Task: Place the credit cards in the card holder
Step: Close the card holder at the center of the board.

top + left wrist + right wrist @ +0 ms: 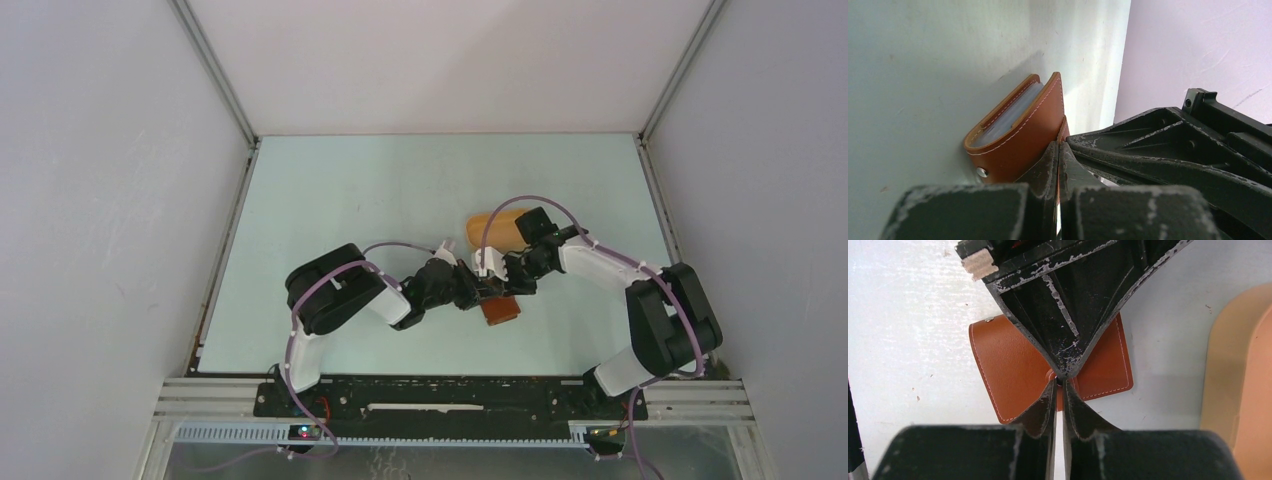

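Note:
The reddish-brown leather card holder (502,310) lies on the pale table between both arms. In the left wrist view it (1018,140) stands folded, with pale credit cards (1010,112) showing between its covers and a snap button (982,172) near its lower edge. My left gripper (1059,147) is shut on a thin leather tab of the holder. From above, my right gripper (1060,385) pinches the same small tab at the edge of the holder (1008,365), tip to tip with the left gripper's fingers (1063,315). Both grippers (478,290) (505,280) meet over the holder.
An orange-yellow oval tray (498,228) lies just beyond the grippers, and its edge (1243,380) is close to the far side of the holder. White walls enclose the table on three sides.

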